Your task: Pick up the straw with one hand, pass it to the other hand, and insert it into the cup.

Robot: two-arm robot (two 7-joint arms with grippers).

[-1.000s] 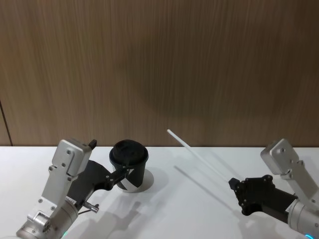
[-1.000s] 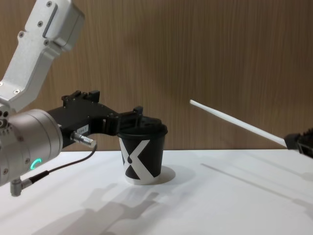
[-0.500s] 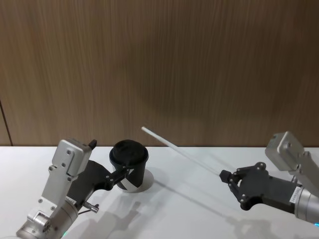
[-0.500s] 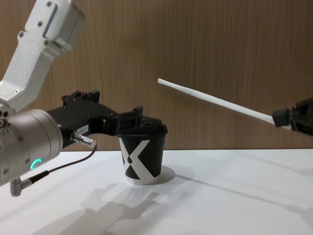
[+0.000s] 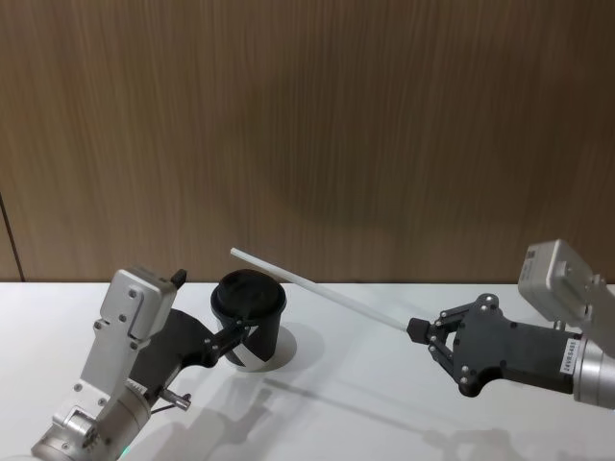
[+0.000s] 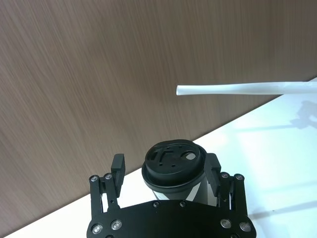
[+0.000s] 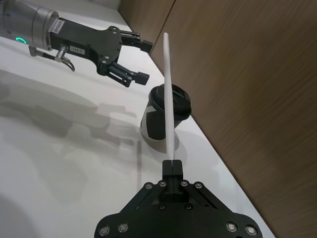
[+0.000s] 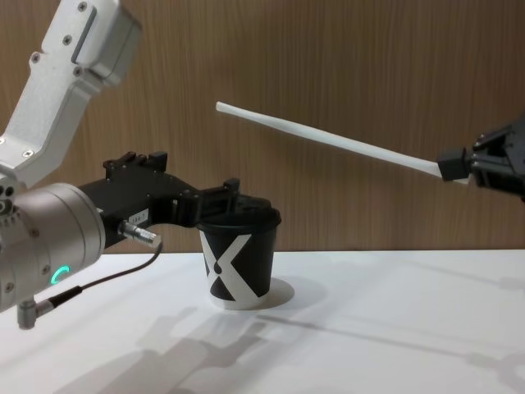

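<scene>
Straw slanting up leftward over cup, end pinched in right hand, left hand wide around cup

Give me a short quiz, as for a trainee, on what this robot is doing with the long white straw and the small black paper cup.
1. True or false: the long thin white straw already stands in the small black X-marked paper cup.
2. Which one holds the straw? A: the left gripper. B: the right gripper. C: neither.
3. Fill in: the left gripper's open fingers sit on either side of the ___.

Key
1. False: it is held in the air, higher than the cup.
2. B: pinched at one end.
3. Cup.
</scene>
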